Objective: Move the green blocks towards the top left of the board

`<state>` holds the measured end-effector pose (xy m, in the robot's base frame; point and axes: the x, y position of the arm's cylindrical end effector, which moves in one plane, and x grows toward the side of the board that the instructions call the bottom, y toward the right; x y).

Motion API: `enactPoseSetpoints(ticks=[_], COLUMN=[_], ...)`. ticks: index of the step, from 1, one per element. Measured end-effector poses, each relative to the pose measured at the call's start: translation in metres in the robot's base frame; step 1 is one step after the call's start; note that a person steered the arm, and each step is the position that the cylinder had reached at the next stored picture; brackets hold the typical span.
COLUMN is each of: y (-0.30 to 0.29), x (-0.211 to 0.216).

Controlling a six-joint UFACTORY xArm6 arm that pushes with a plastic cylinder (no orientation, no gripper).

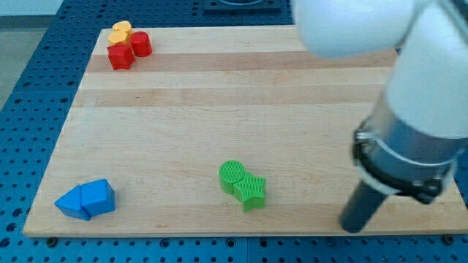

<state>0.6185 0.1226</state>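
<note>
tip [353, 228] at tabletop [219, 109] bottom right, well right of green blocks | green cylinder [232, 176] touching green star [252, 191], bottom centre | rod blurred, tip end approximate | jaws: none, plain rod

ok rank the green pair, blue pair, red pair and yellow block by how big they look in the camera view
1. blue pair
2. green pair, close to the blue
3. red pair
4. yellow block
The red and yellow lie farther off, so they may only look smaller.
</note>
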Motion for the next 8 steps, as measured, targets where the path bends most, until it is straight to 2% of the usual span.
enactPoseSetpoints(ticks=[4, 8], y=[-0.082, -0.126], x=[-0.005, -0.055])
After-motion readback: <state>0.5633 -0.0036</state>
